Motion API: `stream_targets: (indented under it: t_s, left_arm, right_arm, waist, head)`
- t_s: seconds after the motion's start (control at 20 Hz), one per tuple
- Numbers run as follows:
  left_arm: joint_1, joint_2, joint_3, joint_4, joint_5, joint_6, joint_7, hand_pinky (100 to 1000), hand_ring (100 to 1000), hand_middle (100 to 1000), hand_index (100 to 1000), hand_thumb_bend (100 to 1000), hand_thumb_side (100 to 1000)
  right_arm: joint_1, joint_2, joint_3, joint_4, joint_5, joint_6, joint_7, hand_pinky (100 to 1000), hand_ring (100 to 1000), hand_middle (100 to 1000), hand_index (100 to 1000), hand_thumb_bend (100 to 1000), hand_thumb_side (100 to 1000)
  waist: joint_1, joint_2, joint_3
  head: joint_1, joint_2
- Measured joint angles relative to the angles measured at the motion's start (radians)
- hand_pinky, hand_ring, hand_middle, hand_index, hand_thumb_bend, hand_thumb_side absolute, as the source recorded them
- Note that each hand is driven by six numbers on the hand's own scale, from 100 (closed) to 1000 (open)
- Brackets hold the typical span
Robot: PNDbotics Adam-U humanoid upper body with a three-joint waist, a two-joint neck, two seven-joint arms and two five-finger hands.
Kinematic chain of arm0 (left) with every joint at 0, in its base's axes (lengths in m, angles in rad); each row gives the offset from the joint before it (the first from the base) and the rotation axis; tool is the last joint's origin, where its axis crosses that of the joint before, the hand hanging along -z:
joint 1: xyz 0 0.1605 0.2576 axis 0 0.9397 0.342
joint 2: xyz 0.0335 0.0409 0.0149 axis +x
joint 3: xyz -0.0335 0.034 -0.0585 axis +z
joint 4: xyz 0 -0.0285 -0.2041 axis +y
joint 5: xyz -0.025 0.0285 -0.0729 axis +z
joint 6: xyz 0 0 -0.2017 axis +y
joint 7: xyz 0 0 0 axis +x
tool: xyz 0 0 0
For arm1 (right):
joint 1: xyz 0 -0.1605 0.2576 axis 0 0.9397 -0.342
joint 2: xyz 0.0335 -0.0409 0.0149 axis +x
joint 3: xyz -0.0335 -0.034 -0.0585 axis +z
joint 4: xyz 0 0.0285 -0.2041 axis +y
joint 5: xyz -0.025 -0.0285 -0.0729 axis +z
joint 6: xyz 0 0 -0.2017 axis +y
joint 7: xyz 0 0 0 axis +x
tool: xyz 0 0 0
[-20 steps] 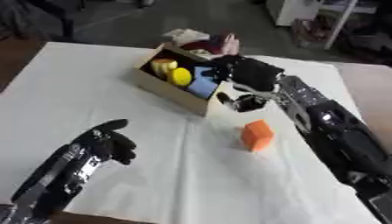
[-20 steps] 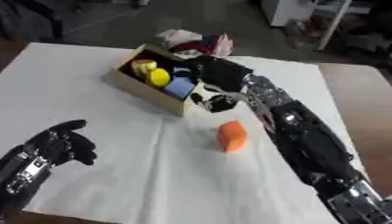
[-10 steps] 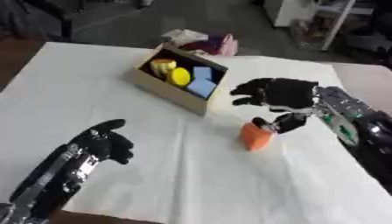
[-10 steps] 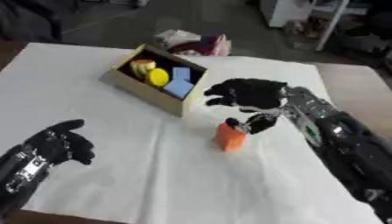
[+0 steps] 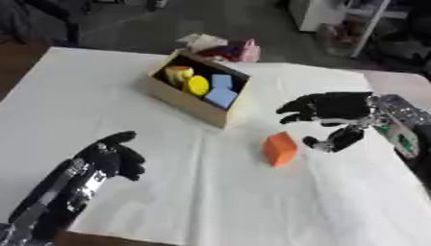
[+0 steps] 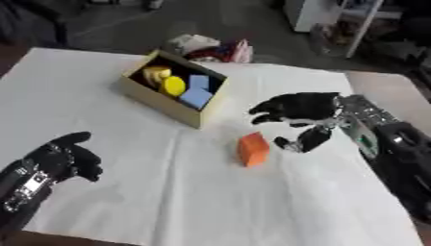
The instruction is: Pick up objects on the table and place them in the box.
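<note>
Right of centre frame, my right hand (image 5: 333, 108) hovers with fingers spread, empty, beside the orange block (image 5: 279, 149), seemingly light and rigid, best pinched across opposite flat faces.

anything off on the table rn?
Nothing spilled or damaged. The box sits askew to the table edges, and one orange block lies outside it on the white cloth, beside the open right hand.

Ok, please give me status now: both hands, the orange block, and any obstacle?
Right hand open, beside orange block, not touching. Left hand idle, lower left, holds nothing. Block on the cloth, outside box. Nothing in the way.
</note>
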Motion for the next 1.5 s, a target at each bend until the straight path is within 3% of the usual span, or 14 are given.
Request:
stream_targets:
  t_s: [0.45, 1.15, 1.5]
  left_arm:
    - [0.000, 0.000, 0.000, 0.000, 0.000, 0.000, 0.000, 659, 668, 640, 927, 100, 816]
    - [0.001, 0.000, 0.000, 0.000, 0.000, 0.004, -0.004, 660, 670, 641, 928, 100, 820]
    - [0.006, 0.000, 0.000, 0.000, 0.000, 0.004, -0.004, 660, 671, 641, 928, 100, 823]
  right_arm:
    - [-0.028, 0.025, -0.030, 0.037, -0.027, 0.067, 0.067, 956, 1000, 1000, 1000, 100, 281]
    - [-0.011, 0.020, 0.033, -0.052, -0.227, 0.172, 0.172, 950, 1000, 992, 1000, 100, 675]
    - [0.007, 0.002, 0.075, -0.093, -0.327, 0.225, 0.225, 949, 1000, 988, 1000, 100, 780]
  waist:
    - [0.001, 0.000, 0.000]
    - [-0.002, -0.003, 0.000]
    - [-0.004, -0.004, 0.000]
  head:
    - [0.000, 0.007]
    - [-0.003, 0.008]
    - [-0.008, 0.008]
